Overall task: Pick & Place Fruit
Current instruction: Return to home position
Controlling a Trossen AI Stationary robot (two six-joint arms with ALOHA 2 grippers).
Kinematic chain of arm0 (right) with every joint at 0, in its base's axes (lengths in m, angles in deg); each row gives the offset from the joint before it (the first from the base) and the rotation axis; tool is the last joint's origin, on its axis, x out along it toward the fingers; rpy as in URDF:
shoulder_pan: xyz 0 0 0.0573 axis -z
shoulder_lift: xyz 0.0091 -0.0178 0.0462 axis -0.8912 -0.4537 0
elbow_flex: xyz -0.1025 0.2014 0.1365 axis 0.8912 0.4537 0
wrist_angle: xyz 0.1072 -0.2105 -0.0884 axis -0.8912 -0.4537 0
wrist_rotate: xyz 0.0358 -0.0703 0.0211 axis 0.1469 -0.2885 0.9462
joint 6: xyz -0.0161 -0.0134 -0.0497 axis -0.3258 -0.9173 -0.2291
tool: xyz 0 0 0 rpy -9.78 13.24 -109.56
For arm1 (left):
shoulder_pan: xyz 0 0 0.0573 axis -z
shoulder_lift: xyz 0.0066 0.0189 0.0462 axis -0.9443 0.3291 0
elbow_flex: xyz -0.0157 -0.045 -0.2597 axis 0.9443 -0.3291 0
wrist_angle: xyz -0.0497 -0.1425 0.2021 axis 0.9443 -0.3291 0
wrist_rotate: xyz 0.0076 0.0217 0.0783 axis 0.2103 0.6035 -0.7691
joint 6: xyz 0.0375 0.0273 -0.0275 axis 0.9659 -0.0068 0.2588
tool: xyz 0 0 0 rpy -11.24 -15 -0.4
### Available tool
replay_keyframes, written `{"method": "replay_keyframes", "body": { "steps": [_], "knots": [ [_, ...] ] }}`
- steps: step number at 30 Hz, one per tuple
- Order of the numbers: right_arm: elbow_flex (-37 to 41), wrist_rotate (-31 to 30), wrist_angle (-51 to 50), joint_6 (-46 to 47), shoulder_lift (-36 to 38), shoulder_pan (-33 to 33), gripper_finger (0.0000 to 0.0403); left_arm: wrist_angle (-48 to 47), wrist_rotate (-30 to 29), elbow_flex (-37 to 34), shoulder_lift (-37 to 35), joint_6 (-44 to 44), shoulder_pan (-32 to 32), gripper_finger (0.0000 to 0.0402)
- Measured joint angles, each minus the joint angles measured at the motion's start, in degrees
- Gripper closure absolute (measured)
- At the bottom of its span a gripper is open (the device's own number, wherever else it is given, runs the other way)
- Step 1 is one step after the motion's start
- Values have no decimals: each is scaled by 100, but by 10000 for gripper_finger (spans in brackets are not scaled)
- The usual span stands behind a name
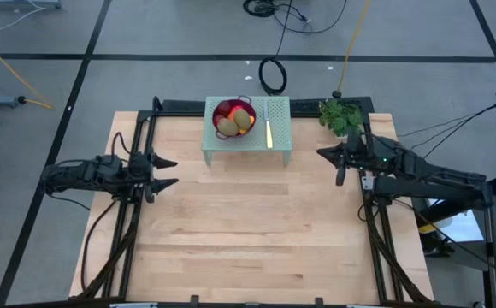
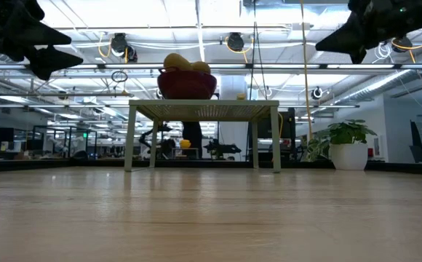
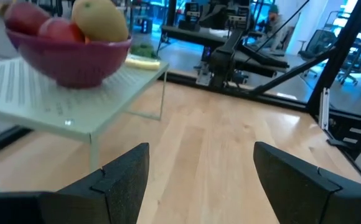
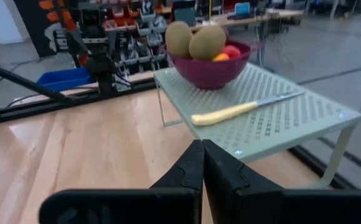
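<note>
Fruit (image 1: 233,119) lies in the purple bowl (image 1: 215,114) on the shelf (image 1: 231,147), knife (image 1: 268,133) beside it; I judge placing complete. Left end effector (image 1: 169,172) stands apart, right end effector (image 1: 323,153) together, both empty.

Seeing fruit (image 1: 239,119) heaped in purple bowl (image 1: 216,113) atop pale green shelf (image 1: 231,151); noting yellow-handled knife (image 1: 269,133) lying just beside bowl.

Fruit (image 1: 243,116) in bowl (image 1: 217,109) on shelf (image 1: 231,149) — knife (image 1: 268,131) beside

Robotics lab: exposed ceiling pipes (image 2: 87,67), monitor desks (image 2: 7,138), floor cables (image 1: 274,75).
</note>
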Motion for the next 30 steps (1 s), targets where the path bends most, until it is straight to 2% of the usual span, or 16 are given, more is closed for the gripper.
{"method": "replay_keyframes", "body": {
  "steps": [9, 19, 23, 30],
  "knots": [
    [195, -300, 89, -73, 366, 0, 403, 144, -2, 0, 2, 615, 1, 119],
    [1542, -283, 1679, 361, 978, 0, 403, 141, -4, 0, 1, 666, 0, 119],
    [1768, -283, 1454, 627, 1362, 0, 403, 135, -4, 0, 0, 660, -2, 119],
    [1775, -297, 497, 802, 1988, 0, 403, 123, -9, 0, 0, 665, 0, 119]
  ]
}}
